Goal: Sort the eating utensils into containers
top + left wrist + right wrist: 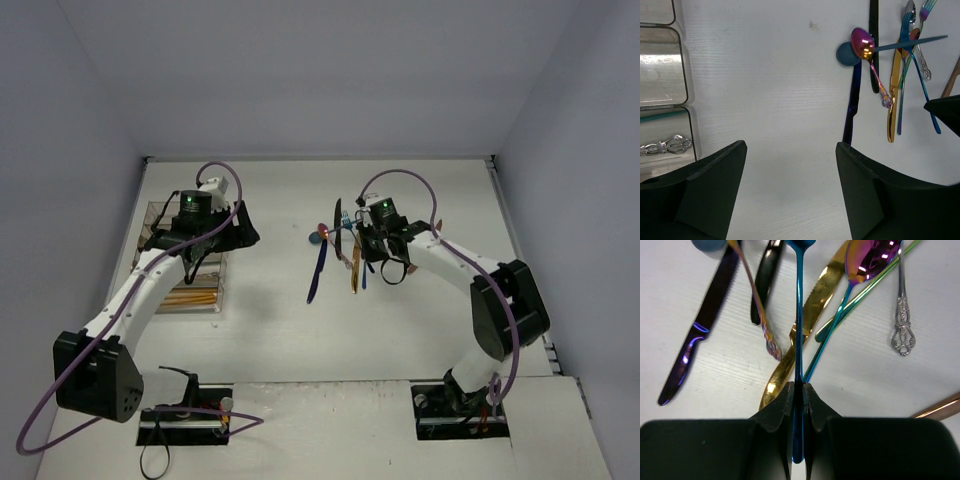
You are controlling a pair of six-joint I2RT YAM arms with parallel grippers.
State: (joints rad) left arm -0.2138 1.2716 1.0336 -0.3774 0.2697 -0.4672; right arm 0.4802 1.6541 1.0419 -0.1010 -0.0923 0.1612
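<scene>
My right pincer (799, 389) is clamped tight on a blue utensil (799, 315). My left pincer (790, 150) gapes wide, empty, beside the tray (687, 95) near the tabletop's left edge.

A white table (300, 340) sits enclosed by pale grey walls (320, 80).

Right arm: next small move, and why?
Probably lift straight up. The right gripper is shut on the blue utensil by its handle, which lies across the gold knife with the iridescent spoon close alongside. A vertical lift should free it without dragging those neighbours.
</scene>
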